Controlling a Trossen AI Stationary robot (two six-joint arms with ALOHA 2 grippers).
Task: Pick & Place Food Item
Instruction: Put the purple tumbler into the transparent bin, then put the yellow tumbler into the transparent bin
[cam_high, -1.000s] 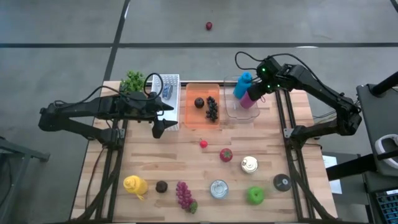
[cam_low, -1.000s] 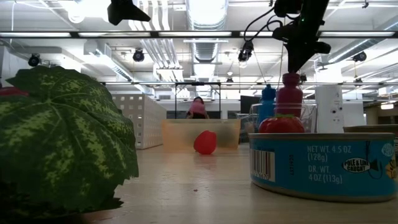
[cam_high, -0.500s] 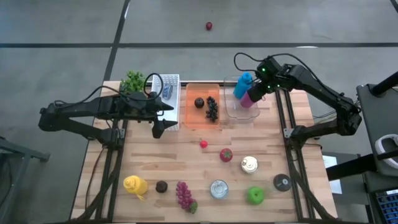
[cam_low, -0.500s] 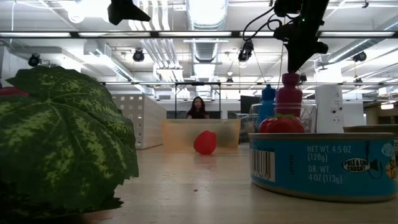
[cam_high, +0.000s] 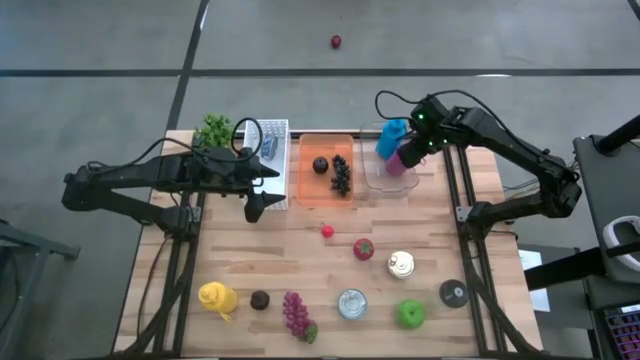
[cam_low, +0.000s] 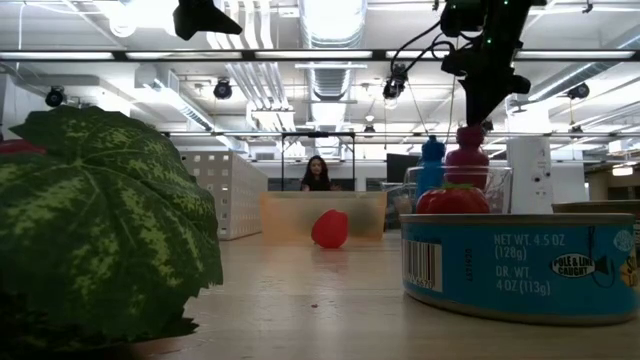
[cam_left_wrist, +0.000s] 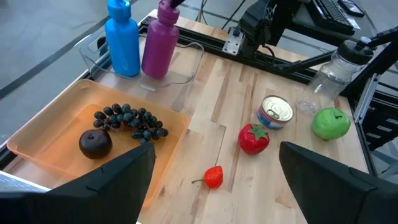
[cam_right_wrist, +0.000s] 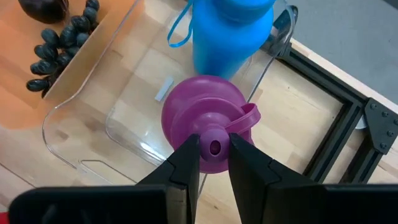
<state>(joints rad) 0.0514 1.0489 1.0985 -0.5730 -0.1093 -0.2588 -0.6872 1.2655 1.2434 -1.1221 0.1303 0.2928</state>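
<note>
A purple bottle stands upright in the clear bin at the table's far right, beside a blue bottle that rests on its base in the same bin. My right gripper is above the purple bottle and shut on its top. Whether the bottle's base touches the bin floor is hidden behind the tomato in the low view. My left gripper hangs open over the table near the orange tray, holding nothing. My right gripper pinches the small knob on the purple bottle's cap between its two fingertips. The fingers come from above, pointing steeply down. The bottle hangs upright below them inside the clear bin, close against the blue bottle.
The orange tray holds a dark plum and black grapes; a white rack and greens lie left of it. Nearer are a strawberry, tomato, two cans, a green apple, purple grapes and a yellow item.
My right gripper has sunk a little with the purple bottle, which now stands slightly lower in the clear bin, still upright beside the blue bottle.
</note>
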